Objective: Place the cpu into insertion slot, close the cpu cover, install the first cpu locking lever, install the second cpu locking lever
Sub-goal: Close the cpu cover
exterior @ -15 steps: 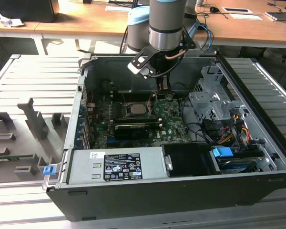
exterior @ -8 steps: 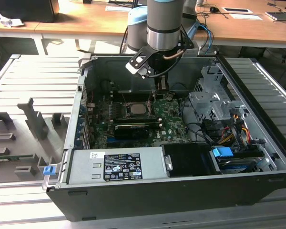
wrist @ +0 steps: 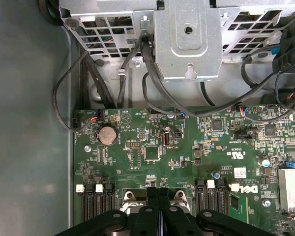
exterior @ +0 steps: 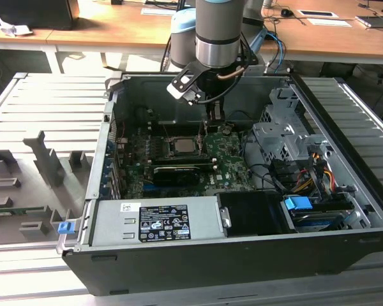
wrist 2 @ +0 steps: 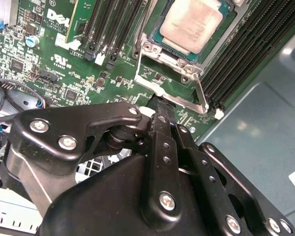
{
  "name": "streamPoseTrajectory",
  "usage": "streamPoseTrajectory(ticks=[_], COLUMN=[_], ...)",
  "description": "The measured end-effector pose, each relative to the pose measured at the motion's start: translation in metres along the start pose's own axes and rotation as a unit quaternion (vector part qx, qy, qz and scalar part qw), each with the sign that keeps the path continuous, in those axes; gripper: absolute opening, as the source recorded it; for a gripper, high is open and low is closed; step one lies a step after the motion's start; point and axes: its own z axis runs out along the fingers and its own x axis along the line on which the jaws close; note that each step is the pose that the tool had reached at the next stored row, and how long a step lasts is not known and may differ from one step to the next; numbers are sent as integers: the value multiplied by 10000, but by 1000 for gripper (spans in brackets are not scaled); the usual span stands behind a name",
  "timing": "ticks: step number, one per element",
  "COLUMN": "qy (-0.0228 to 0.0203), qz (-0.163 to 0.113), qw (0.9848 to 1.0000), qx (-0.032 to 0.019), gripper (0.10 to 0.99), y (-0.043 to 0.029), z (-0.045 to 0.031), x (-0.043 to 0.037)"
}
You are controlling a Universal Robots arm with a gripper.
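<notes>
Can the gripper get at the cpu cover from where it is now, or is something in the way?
Probably yes. The gripper sits low inside the open case, right beside the cpu cover, and nothing stands between them; the memory slots on either side lie low.

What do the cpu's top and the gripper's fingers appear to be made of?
The cpu: probably metal, pale silver-grey with a matte, softly reflective face. Fingers of the gripper: likely black-coated metal, smooth semi-gloss with highlights and silver screw heads; hard plastic is possible.
</notes>
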Motion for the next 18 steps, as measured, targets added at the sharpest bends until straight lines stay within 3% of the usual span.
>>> streamPoseTrajectory(ticks=[18], qy=[0], qz=[0], qw=[10000], qx=[0], gripper=[106], y=[-64], z=[-6], x=[-2])
